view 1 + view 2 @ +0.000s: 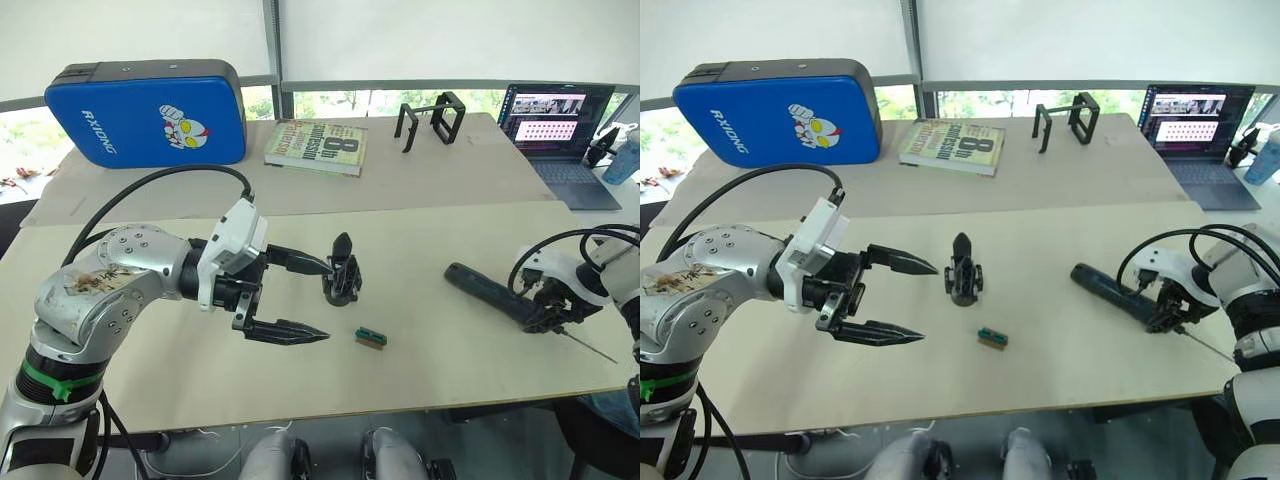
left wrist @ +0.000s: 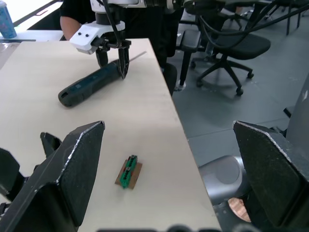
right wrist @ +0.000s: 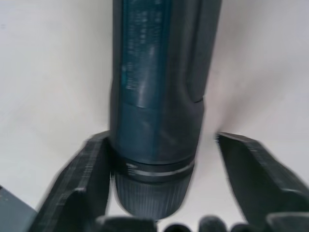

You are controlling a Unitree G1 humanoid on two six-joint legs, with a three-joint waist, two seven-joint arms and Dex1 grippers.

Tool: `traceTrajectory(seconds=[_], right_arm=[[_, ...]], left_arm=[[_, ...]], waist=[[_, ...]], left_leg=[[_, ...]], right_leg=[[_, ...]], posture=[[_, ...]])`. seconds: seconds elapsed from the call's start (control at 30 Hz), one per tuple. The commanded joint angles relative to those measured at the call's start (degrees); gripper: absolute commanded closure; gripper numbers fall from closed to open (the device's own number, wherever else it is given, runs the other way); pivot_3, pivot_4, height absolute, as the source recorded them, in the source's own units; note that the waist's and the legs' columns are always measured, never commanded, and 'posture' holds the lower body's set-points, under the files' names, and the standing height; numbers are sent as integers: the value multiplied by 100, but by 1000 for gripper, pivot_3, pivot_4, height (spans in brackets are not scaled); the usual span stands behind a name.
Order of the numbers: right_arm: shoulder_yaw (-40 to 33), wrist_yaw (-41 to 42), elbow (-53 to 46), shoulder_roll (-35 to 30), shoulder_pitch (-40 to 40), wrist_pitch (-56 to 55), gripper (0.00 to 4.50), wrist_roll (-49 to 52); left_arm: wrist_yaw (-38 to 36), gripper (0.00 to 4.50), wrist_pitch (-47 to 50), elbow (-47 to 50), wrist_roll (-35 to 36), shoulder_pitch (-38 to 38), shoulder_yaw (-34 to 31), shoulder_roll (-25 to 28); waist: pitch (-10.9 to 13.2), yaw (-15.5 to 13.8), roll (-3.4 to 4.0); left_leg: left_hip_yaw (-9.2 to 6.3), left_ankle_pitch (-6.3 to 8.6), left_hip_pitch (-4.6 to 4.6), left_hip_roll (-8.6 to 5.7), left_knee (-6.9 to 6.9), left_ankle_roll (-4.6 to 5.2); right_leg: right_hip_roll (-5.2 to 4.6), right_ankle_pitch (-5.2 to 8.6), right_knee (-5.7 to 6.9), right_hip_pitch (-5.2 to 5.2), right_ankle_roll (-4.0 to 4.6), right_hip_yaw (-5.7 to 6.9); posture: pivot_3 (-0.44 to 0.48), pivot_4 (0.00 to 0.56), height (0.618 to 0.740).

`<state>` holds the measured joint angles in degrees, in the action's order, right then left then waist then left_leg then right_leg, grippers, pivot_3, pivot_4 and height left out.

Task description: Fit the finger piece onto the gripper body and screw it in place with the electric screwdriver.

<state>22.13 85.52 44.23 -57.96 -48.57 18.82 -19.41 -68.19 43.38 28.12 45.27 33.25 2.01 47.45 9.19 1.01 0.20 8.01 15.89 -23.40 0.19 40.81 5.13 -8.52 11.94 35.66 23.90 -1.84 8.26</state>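
**Left eye view: both grippers open, screwdriver lying flat, gripper body upright at centre**

Left eye view shows a pale tabletop (image 1: 440, 370) with a blue case (image 1: 150, 112) standing upright at its far left, a laptop (image 1: 560, 130) at the far right, a book (image 1: 318, 146) beside the case, and one open black frame (image 1: 432, 120) between book and laptop.

The left gripper (image 1: 325, 300) hangs well above the tabletop with its two fingers spread wide apart, holding nothing. Its upper fingertip is just beside the gripper body (image 1: 342, 280).

The electric screwdriver (image 1: 490, 292) lies flat on the right part of the tabletop, its thin bit (image 1: 590, 350) pointing toward the near right edge. The right gripper (image 1: 1167, 318) sits over the bit end of the tool. In the right wrist view its fingers (image 3: 79, 183) stand apart on either side of the barrel (image 3: 157, 96); one touches it, the other stands clear.

The gripper body stands at the middle of the tabletop, and the finger piece (image 1: 342, 245) rises upright from its top, pointed end up.

A small green block (image 1: 370, 339) lies flat just near of the gripper body, apart from it.
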Motion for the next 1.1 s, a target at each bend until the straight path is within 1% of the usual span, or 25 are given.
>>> traceTrajectory(seconds=[0.03,0.07,0.2,0.27,0.33,0.37,0.43,0.5,0.57,0.63,0.67,0.7,0.73,0.8,0.9,1.0,1.1], right_arm=[[-12,107,-40,121,99,-204,2422,78],[-52,140,-114,102,103,-242,2603,107],[-479,59,-710,-276,144,-1292,2603,422],[-870,-91,-1131,-505,357,-1629,2603,715],[-1376,-128,-1664,-619,685,-1443,2603,1194],[-1712,-195,-2001,-630,883,-1082,2603,1485],[-2633,-372,-2885,-516,1417,-233,2603,2301],[-3678,-707,-4033,-208,2110,726,2603,3111],[-4602,-1224,-5205,341,2755,1418,2603,3853],[-5288,-1859,-6214,1045,3288,1789,2603,4482],[-5502,-2120,-6589,1327,3475,1904,2603,4726],[-5675,-2471,-7093,1765,3711,1946,2603,5069],[-5750,-2827,-7579,2203,3944,1956,2603,5397],[-5740,-3319,-8211,2749,4253,1900,2603,5772],[-5420,-3709,-8739,3232,4668,1604,2603,5930],[-4933,-3781,-9000,3539,5120,1247,2603,5879],[-4456,-3728,-9018,3607,5391,845,2603,5716]], left_arm=[[-76,0,-203,162,-115,-100,19,100],[-95,0,-232,179,-139,-140,31,116],[-192,0,-327,221,-249,-330,142,155],[-279,0,-444,224,-408,-486,278,185],[-359,0,-542,193,-531,-650,382,217],[-407,0,-623,147,-630,-733,448,236],[-570,0,-860,19,-873,-915,609,297],[-690,0,-1089,-142,-1062,-1036,740,279],[-720,0,-1264,-322,-1178,-1072,837,155],[-666,0,-1384,-499,-1296,-1077,937,-27],[-647,0,-1431,-573,-1343,-1080,968,-101],[-656,0,-1612,-723,-1469,-1101,1034,-213],[-675,0,-1880,-920,-1620,-1118,1106,-363],[-653,0,-2237,-1226,-1811,-1115,1170,-626],[-460,0,-2286,-1577,-1834,-1028,1176,-1085],[-606,0,-2679,-1983,-2100,-983,1319,-1296],[-732,0,-3137,-2506,-2342,-914,1431,-1501]], waist=[[-1,0,-11],[-1,0,-11],[3,3,-9],[17,-2,15],[31,-29,37],[33,-40,40],[33,-68,41],[33,-100,41],[33,-147,40],[33,-196,40],[33,-203,40],[33,-226,41],[33,-244,41],[32,-243,41],[32,-226,40],[29,-211,36],[29,-170,36]], left_leg=[[0,1,3,1,0,-1],[-1,1,3,3,0,-2],[3,0,0,3,-2,-4],[9,0,-3,2,-4,-5],[18,0,-4,-1,-7,-4],[18,0,-6,-1,-7,-4],[18,0,-8,2,-5,-4],[16,0,-7,3,-3,-4],[13,0,-6,10,-1,-4],[12,0,-6,14,2,-5],[8,1,-7,15,3,-5],[8,1,-8,13,4,-5],[8,1,-10,11,2,-5],[6,2,-9,8,-1,-5],[14,1,-9,-3,0,-3],[14,1,-6,-8,-1,-2],[21,1,0,-14,-5,-1]], right_leg=[[1,1,0,-3,2,0],[1,2,0,-3,3,0],[2,2,5,9,4,-7],[1,3,11,19,4,-17],[-1,3,15,28,4,-30],[-1,3,17,29,4,-30],[2,3,19,29,4,-34],[2,3,20,28,4,-37],[3,2,21,24,5,-38],[4,1,24,25,7,-39],[5,1,23,23,6,-38],[4,1,24,25,6,-40],[1,0,24,27,6,-44],[3,0,23,28,7,-52],[4,-1,30,33,5,-64],[11,-2,29,30,3,-69],[14,0,32,31,4,-78]], posture=[[0,150,740],[0,150,740],[0,150,740],[0,150,740],[0,150,740],[0,150,740],[0,150,740],[0,150,740],[0,150,740],[0,150,740],[0,150,740],[0,150,740],[0,150,740],[0,150,740],[0,150,740],[0,150,740],[0,150,740]])
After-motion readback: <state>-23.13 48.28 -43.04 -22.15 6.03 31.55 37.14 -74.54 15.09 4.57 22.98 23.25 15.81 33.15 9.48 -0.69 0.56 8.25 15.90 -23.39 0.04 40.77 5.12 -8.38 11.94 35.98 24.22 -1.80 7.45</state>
